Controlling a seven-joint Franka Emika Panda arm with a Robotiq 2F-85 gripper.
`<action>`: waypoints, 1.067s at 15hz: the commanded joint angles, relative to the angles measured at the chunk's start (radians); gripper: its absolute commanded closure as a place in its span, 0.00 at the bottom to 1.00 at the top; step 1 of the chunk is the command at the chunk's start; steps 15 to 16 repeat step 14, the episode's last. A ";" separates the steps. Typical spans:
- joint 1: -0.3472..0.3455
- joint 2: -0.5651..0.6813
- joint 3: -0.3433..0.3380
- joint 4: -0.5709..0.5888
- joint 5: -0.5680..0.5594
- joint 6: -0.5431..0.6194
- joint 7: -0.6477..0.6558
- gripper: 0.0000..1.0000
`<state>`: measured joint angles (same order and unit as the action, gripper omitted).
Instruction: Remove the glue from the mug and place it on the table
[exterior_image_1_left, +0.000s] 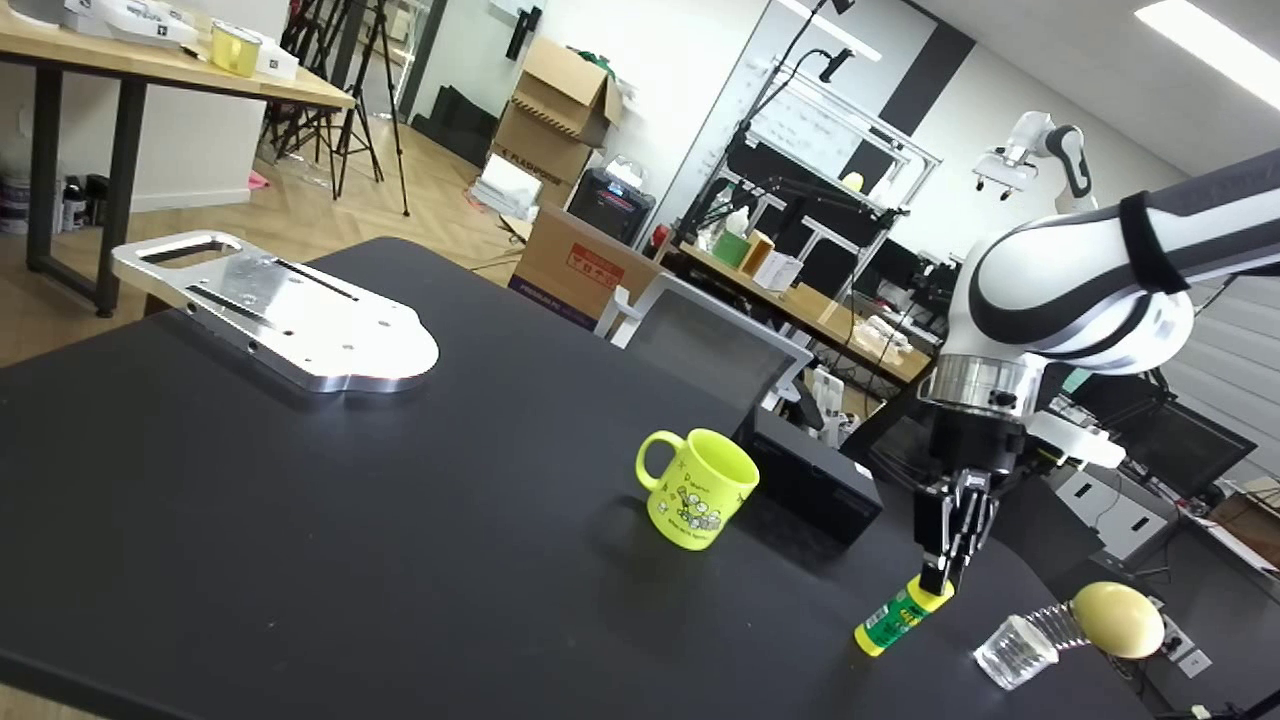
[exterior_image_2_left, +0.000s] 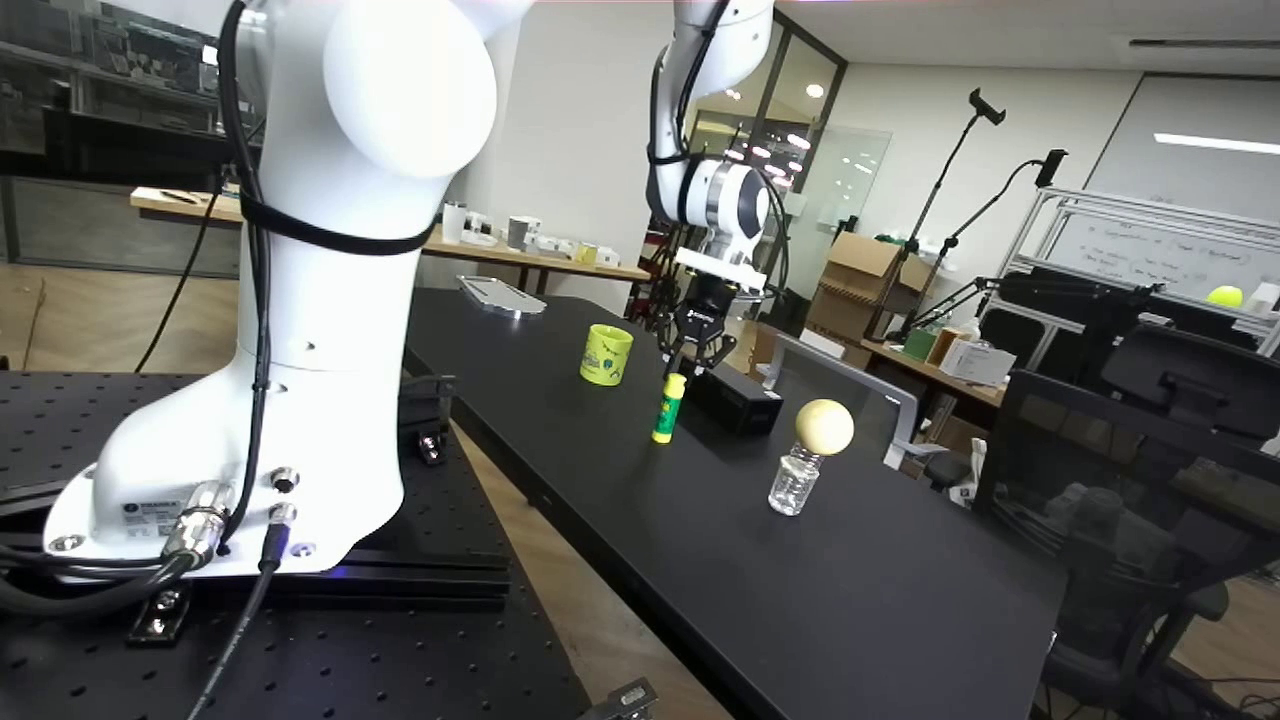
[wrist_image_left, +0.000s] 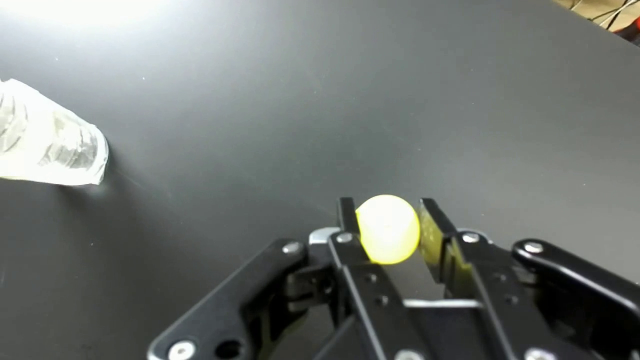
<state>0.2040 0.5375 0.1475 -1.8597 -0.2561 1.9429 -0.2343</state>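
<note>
We find the glue (exterior_image_1_left: 898, 620) out of the mug (exterior_image_1_left: 700, 492), upright, its base down by the top of the table (exterior_image_1_left: 400, 570). The fingers (wrist_image_left: 432, 237) reach down to its yellow upper end, one on each side of it. From these angles we cannot tell whether they are clamped on that end or stand slightly apart about it, nor whether the base truly touches the table.

In both exterior views the mug stands upright to the left of the glue and farther off, well apart from it, with nothing poking above its rim. So we judge the removal done and the placing all but done. What is left, in our reading, is small: make sure the base is seated, have the fingers part fully, then lift them straight up so that the glue does not tip over.

Farther out, on the right of the glue, a clear jar (exterior_image_2_left: 794, 486) carries a spring (exterior_image_1_left: 1058, 626) and a pale yellow ball (exterior_image_2_left: 825, 427); we count it no part of the job, though the fingers ought to give it room. A black box (exterior_image_1_left: 812, 485) sits on the right of the mug, and a flat metal plate (exterior_image_1_left: 310, 320) lies at the far left of the table.
</note>
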 joint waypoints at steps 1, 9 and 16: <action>0.003 -0.069 -0.007 -0.083 -0.015 0.051 0.060 0.39; 0.008 -0.219 0.009 -0.149 0.001 0.053 0.092 0.00; 0.003 -0.177 0.014 -0.103 0.001 0.039 0.048 0.00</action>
